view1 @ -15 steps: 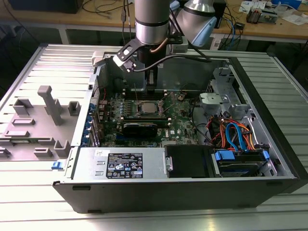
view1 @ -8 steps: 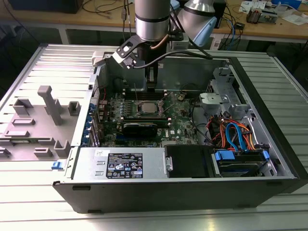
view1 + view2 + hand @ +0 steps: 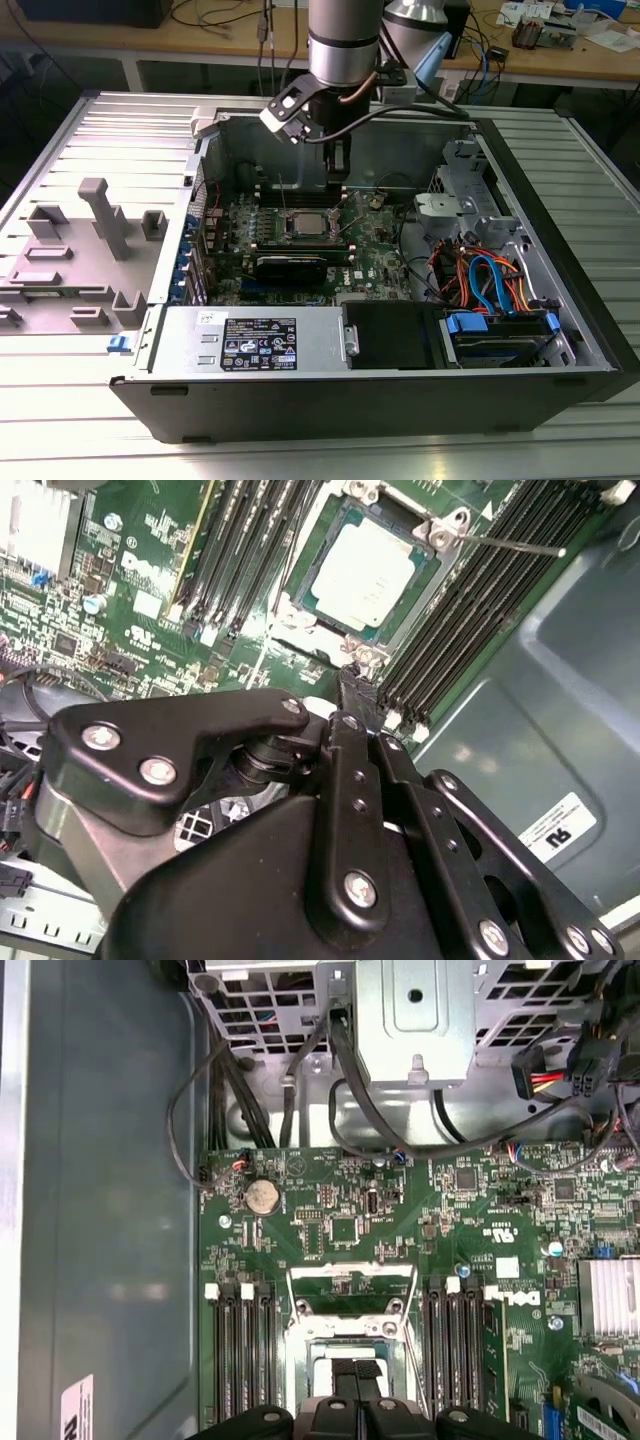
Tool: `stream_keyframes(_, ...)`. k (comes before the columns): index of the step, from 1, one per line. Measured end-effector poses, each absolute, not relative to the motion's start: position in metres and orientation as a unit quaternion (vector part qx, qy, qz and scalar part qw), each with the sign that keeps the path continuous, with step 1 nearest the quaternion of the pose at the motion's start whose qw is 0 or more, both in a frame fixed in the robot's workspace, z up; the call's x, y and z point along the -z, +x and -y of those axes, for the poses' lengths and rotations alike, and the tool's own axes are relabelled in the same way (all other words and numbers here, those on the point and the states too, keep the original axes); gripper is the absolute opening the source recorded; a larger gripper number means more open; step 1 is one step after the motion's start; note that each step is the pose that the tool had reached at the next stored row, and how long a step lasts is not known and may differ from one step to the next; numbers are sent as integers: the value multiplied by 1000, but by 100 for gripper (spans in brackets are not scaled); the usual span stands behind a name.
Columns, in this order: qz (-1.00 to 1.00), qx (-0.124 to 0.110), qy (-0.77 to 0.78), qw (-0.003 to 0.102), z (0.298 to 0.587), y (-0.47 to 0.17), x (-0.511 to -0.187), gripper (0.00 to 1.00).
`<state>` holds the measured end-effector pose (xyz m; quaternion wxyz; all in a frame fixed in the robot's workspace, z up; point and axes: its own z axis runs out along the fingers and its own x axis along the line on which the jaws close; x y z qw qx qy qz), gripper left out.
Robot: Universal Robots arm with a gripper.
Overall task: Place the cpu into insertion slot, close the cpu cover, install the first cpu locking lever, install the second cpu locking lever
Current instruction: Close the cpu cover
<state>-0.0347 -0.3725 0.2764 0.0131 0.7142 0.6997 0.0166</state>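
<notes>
The cpu (image 3: pixel 362 575), a dull silver square, lies flat in the insertion slot (image 3: pixel 305 223) on the green motherboard (image 3: pixel 330 1225). The silvery cpu cover (image 3: pixel 297 615) stands open, swung up away from the chip. A thin wire locking lever (image 3: pixel 510 546) sticks out from one corner of the socket, unlatched. My gripper (image 3: pixel 338 180) hangs just above the socket's far edge in the exterior view. Its black fingers point down, pressed together with nothing seen between them. Both wrist views show the gripper (image 3: pixel 347 680) close over the socket rim, and in the first wrist view the gripper (image 3: pixel 357 1368) hides part of the socket.
Long black memory slots (image 3: pixel 470 610) flank the socket on both sides. The open computer case holds a drive cage (image 3: pixel 470 215), orange and blue cables (image 3: pixel 485 280) and a power supply (image 3: pixel 255 340). A grey plastic fixture (image 3: pixel 100 225) stands at the exterior view's left.
</notes>
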Motion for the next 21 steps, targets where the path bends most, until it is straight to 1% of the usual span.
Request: stream_keyframes(21, -700, -17, 714, 13, 372, -20, -276, 11)
